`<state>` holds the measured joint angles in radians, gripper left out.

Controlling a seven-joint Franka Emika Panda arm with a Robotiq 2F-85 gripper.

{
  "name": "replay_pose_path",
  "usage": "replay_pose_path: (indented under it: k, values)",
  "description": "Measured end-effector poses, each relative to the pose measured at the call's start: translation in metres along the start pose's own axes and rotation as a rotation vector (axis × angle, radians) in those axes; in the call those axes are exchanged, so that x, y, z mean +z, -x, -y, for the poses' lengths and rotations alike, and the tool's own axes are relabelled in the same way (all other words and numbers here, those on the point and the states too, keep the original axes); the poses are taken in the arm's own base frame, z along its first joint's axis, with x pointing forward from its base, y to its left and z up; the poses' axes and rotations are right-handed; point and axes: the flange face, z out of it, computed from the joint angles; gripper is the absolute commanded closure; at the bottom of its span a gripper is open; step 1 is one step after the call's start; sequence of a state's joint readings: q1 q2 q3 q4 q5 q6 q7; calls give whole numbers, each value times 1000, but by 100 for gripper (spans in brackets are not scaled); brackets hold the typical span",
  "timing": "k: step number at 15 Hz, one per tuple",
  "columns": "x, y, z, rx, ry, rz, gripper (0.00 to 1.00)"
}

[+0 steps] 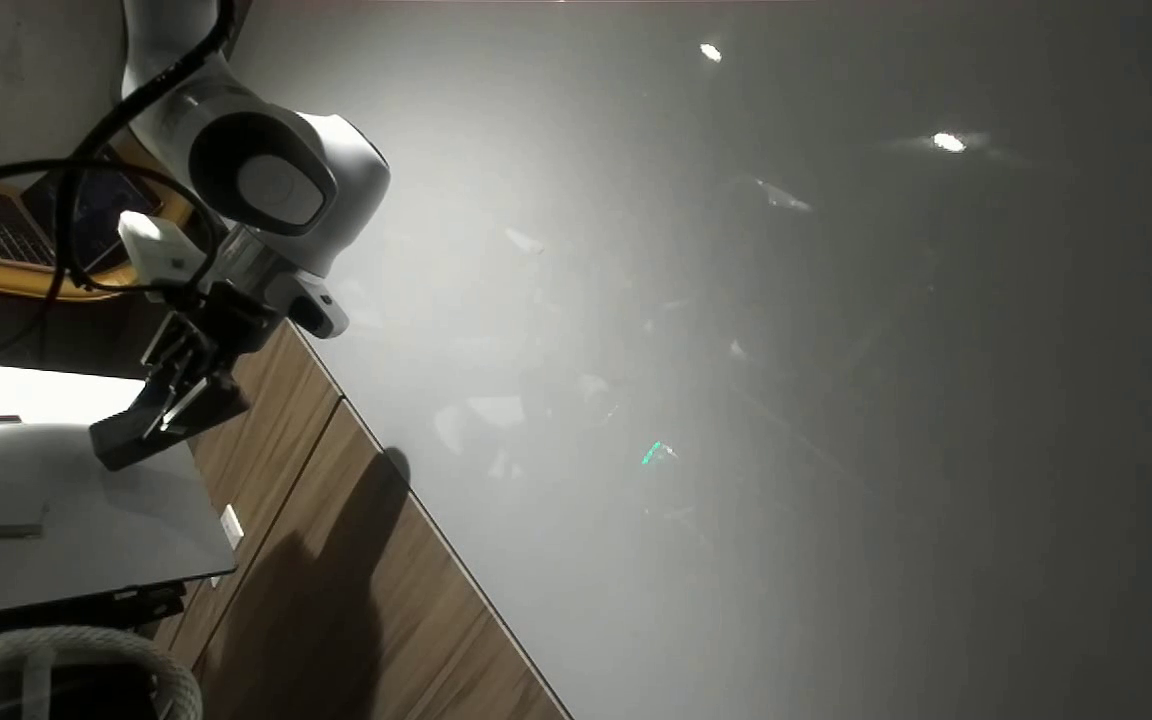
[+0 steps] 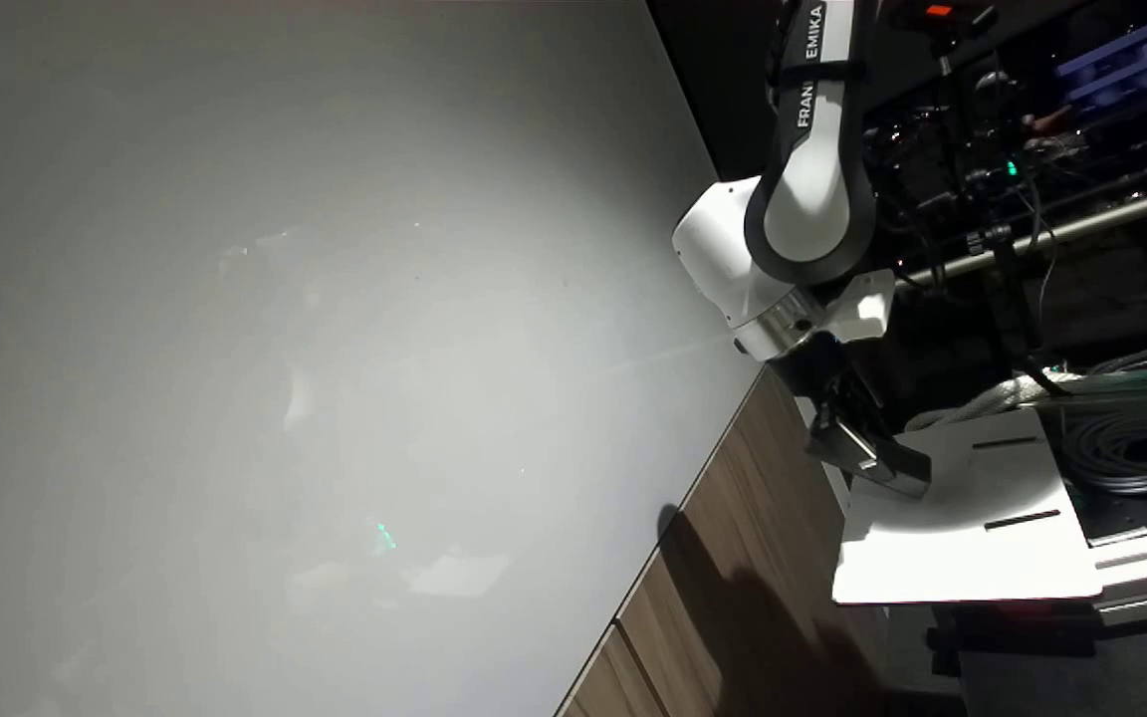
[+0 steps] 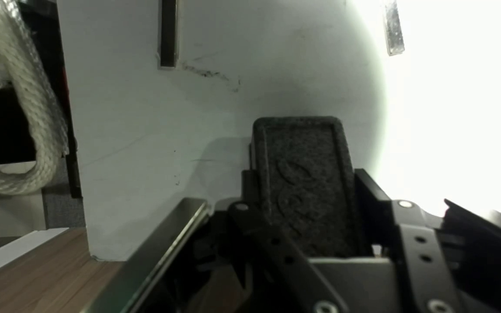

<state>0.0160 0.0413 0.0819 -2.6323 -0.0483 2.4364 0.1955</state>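
Closest to our wrist camera were the dark linkages (image 3: pixel 424 256) of the hand (image 3: pixel 306 186), reaching up from the bottom of that view. Its fingers (image 3: pixel 249 187) were closed on the two long sides of a charcoal block (image 3: pixel 305 150), so we found the block within the grip itself, not off to any side of it. What mattered most to us was how it sat there: its long axis ran away from the hand, up that view, leaning slightly left toward the far end, and that end stuck out past the pads. Its broad face, marked with faint curved lines, was turned toward our wrist camera. We saw only one arm (image 1: pixel 351 170), so no other hand stood nearer.

Behind the block we saw a white panel (image 3: pixel 146 121), with a dark strip (image 3: pixel 169 39) up and to the left and a greyish strip (image 3: pixel 393 30) up and to the right. We could not tell whether the block touched the panel. Past the panel's left edge lay a loop of pale rope (image 3: pixel 39 108). In both exterior views a wood-grained surface (image 1: pixel 456 640) came between the block and a large glossy grey surface (image 1: pixel 736 560), so we judged those two well apart.
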Motion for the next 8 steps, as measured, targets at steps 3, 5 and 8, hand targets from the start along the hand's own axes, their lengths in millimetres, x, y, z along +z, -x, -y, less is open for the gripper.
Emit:
replay_pose_path:
  k: [3, 5, 8]
  values:
    - [3, 0, 0, 0, 0, 6, 71]
    - [5, 0, 0, -1, 1, 12, 71]
    - [9, 0, 0, -1, 2, 21, 71]
